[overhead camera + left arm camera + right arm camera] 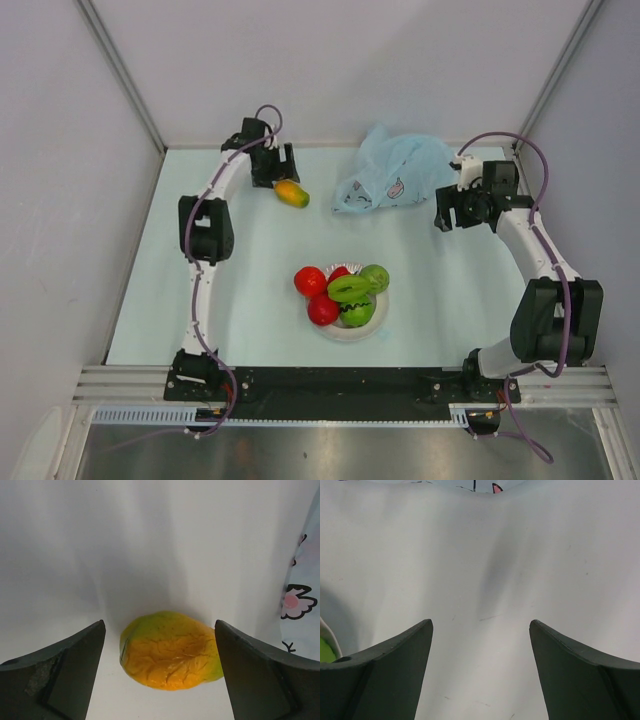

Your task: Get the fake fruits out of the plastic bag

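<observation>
A yellow-orange fake fruit with a green end lies on the table left of the plastic bag, a crumpled light-blue bag with a cartoon print. My left gripper is open and stands around this fruit. In the left wrist view the fruit lies between the two dark fingers, with a gap showing on its left side, and the bag is at the right edge. My right gripper is open just right of the bag, over bare table. Three red and three green fruits are piled on a plate.
The white round plate with its pile of fruit sits in the middle of the table, nearer the arm bases. White walls close the table on the left, back and right. The bag's edge shows at the top of the right wrist view.
</observation>
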You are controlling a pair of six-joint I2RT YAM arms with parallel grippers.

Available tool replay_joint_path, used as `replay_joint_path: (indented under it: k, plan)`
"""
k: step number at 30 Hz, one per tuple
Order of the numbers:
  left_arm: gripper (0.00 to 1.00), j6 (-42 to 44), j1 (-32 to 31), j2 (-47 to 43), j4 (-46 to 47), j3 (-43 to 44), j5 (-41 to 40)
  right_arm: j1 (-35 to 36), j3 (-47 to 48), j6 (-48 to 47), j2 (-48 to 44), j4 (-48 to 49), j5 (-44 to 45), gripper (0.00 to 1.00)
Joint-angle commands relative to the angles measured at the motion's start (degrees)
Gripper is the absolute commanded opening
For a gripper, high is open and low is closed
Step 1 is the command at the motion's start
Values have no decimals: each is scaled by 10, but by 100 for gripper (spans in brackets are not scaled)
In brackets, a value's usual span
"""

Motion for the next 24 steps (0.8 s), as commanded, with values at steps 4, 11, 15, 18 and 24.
replay_joint_path:
  k: [4, 11, 15, 18, 24]
  plan:
    - [94, -60, -2, -50, 17, -96, 69, 1, 32, -1, 16, 9, 10, 84]
    - [78, -67, -2, -93, 10, -155, 104, 8, 33, 3, 24, 24, 8, 84]
    - [40, -23, -2, -93, 8, -142, 127, 14, 35, 2, 24, 27, 12, 84]
    - [26, 62, -9, -94, -24, -93, 179, 15, 38, 1, 23, 26, 13, 84]
    - [24, 335, -64, -130, -197, -20, 286, 15, 38, -8, 18, 24, 15, 84]
